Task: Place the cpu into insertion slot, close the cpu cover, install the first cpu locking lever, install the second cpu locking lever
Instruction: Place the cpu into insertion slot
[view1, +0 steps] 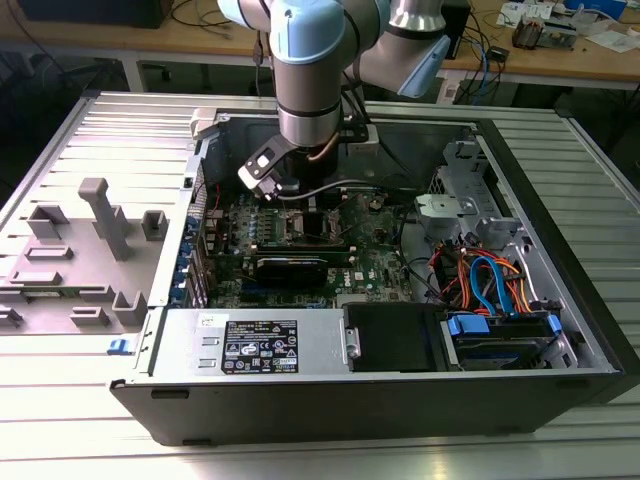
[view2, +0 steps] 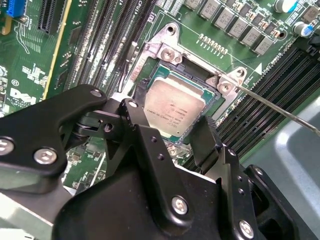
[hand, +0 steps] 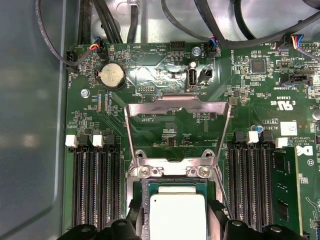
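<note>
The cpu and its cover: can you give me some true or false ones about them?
1. The cpu sits in the insertion slot. True.
2. The cpu cover is shut over the cpu. False: it is swung open, away from the cpu.
3. The gripper is right at the cpu. True.
4. The motherboard is red. False: it is green.
</note>
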